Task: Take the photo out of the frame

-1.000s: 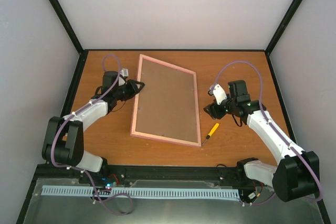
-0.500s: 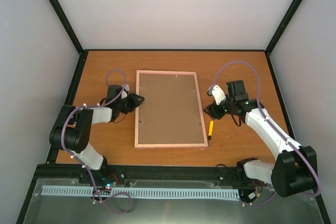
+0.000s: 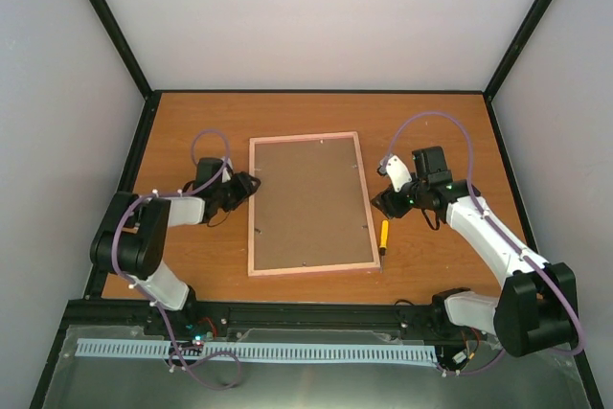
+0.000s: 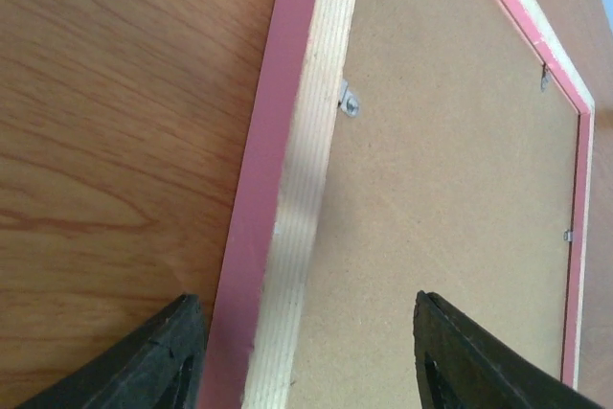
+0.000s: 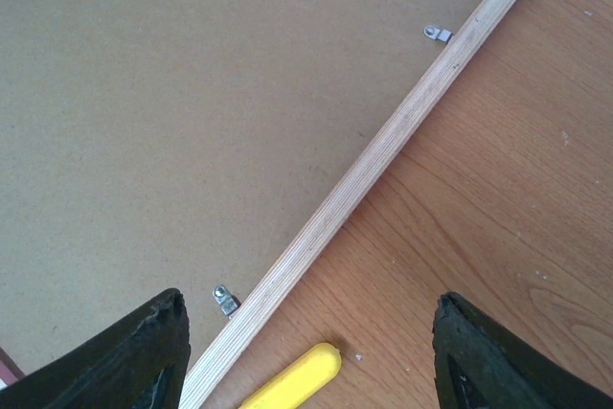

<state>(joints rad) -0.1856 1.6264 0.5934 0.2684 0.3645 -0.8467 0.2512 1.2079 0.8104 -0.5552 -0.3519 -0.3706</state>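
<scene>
The frame (image 3: 308,203) lies flat in the middle of the table, brown back board up, with a thin pink border. The photo is hidden under the board. My left gripper (image 3: 251,182) is open astride the frame's left rail (image 4: 287,198), one finger outside on the table, the other over the board (image 4: 450,141). My right gripper (image 3: 376,206) is open and empty just right of the frame's right rail (image 5: 364,179). Small metal clips (image 5: 226,301) hold the board at the rails.
A small yellow-handled screwdriver (image 3: 384,236) lies on the table against the frame's right edge, just below my right gripper; its handle (image 5: 292,382) shows in the right wrist view. Black rails edge the table.
The frame was skewed one second ago and now lies square to the table. My left arm drew back toward its base. The screwdriver now lies upright along the frame's right edge.
</scene>
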